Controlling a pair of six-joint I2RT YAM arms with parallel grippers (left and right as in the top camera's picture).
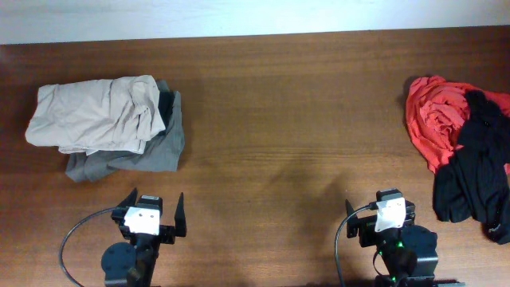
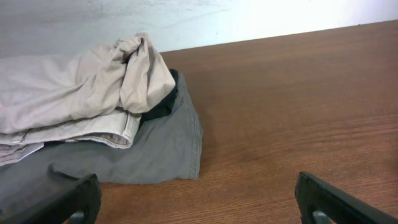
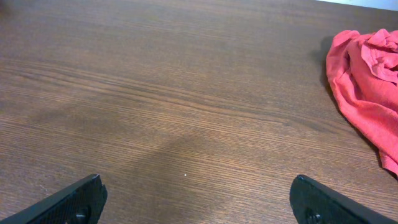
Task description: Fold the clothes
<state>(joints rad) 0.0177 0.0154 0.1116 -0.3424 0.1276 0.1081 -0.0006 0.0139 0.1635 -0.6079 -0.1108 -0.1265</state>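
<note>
A folded beige garment (image 1: 92,112) lies on top of a folded grey garment (image 1: 155,147) at the far left of the wooden table. A dark piece of cloth (image 1: 167,102) shows between them. In the left wrist view the beige garment (image 2: 68,93) and the grey garment (image 2: 155,149) lie ahead and to the left. A crumpled red garment (image 1: 434,115) and a crumpled black garment (image 1: 474,171) lie at the right edge. The red garment (image 3: 367,68) also shows in the right wrist view. My left gripper (image 1: 153,209) (image 2: 199,202) and my right gripper (image 1: 381,214) (image 3: 198,202) are both open and empty near the front edge.
The wooden table (image 1: 295,119) has a white wall along its far edge. The black garment hangs close to the right edge of the overhead view. Cables run from both arm bases at the front.
</note>
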